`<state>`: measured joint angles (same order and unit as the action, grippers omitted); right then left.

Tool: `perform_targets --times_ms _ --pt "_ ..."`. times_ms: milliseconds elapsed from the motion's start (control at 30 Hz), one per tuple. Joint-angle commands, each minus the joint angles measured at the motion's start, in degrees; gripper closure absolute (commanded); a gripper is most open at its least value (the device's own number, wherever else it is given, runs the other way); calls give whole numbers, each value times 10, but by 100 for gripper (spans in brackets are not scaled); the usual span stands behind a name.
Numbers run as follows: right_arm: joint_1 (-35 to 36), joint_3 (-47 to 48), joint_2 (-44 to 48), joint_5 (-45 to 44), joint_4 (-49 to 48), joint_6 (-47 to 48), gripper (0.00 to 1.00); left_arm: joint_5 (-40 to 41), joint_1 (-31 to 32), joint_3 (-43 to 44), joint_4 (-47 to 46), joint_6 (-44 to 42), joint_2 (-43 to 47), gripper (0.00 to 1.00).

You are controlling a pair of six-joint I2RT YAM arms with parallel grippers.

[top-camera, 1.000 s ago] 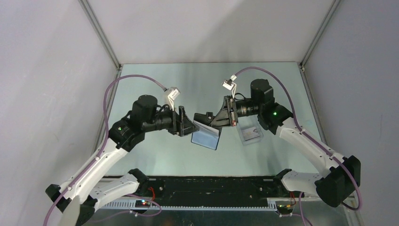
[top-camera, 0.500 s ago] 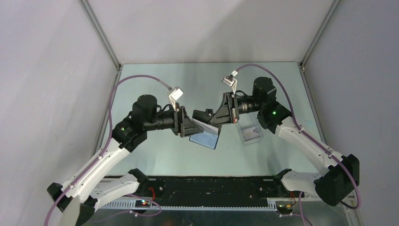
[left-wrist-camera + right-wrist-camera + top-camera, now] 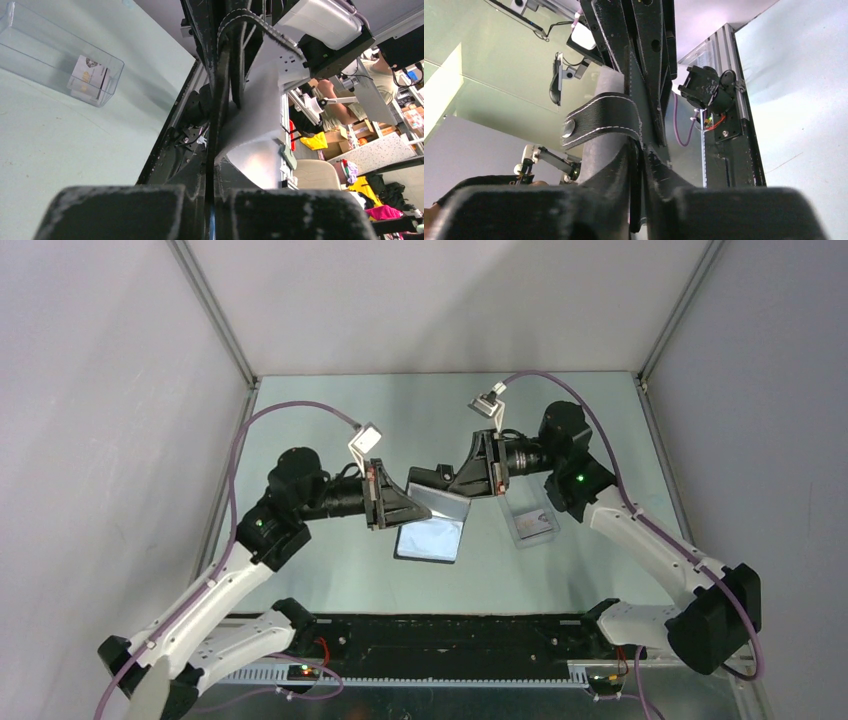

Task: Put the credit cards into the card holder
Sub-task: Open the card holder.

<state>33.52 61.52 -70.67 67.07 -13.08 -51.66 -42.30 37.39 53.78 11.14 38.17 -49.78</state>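
- Card holder (image 3: pixel 432 538): black, spread open, pale pockets showing, held above the table (image 3: pixel 330 430) between both arms.
- Left gripper (image 3: pixel 408 514): clamped on one flap's edge.
- Right gripper (image 3: pixel 447 484): clamped on the other flap, by the snap tab (image 3: pixel 599 122).
- Credit cards (image 3: pixel 91 80): inside the clear box (image 3: pixel 530 526), to the holder's right.
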Motion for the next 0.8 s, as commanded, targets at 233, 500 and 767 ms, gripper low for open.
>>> perform_targets --times_ms 233,500,767 --pt "-49 21 62 -75 132 101 18 61 2 -53 -80 69 28 100" --pt "-78 21 77 -67 204 157 2 103 -7 -54 -81 97 40 100" --pt "-5 21 30 -56 148 134 3 77 -6 -28 -92 106 37 100"
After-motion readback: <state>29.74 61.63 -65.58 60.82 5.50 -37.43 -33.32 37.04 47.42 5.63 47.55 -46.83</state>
